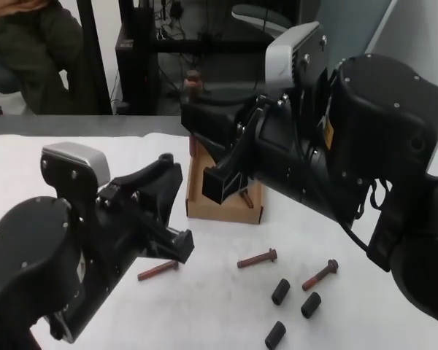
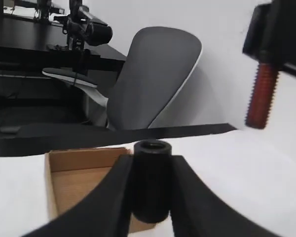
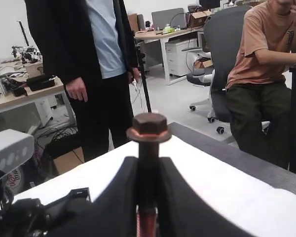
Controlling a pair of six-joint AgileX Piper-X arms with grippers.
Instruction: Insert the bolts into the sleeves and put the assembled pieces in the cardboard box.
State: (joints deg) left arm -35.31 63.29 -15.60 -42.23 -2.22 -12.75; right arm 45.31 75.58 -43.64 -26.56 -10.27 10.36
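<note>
My left gripper [image 2: 152,165] is shut on a black sleeve [image 2: 151,192], held upright with its open end up. In the high view it [image 1: 179,245] hangs low over the white bench, left of the cardboard box [image 1: 220,210]. My right gripper [image 3: 148,167] is shut on a rusty bolt [image 3: 148,129], hex head up. This gripper [image 1: 225,184] sits above the box. The left wrist view shows that bolt's threaded shank [image 2: 261,96] beyond the sleeve, with the box [image 2: 81,159] behind it. Three loose bolts [image 1: 158,270] [image 1: 257,258] [image 1: 320,274] and three loose sleeves [image 1: 280,291] [image 1: 311,304] [image 1: 275,335] lie on the bench.
The white bench [image 1: 204,306] ends at a dark far edge [image 1: 87,125]. Chairs, desks and people are in the room behind, none touching the parts. The loose parts lie in front of the box, between the two arms.
</note>
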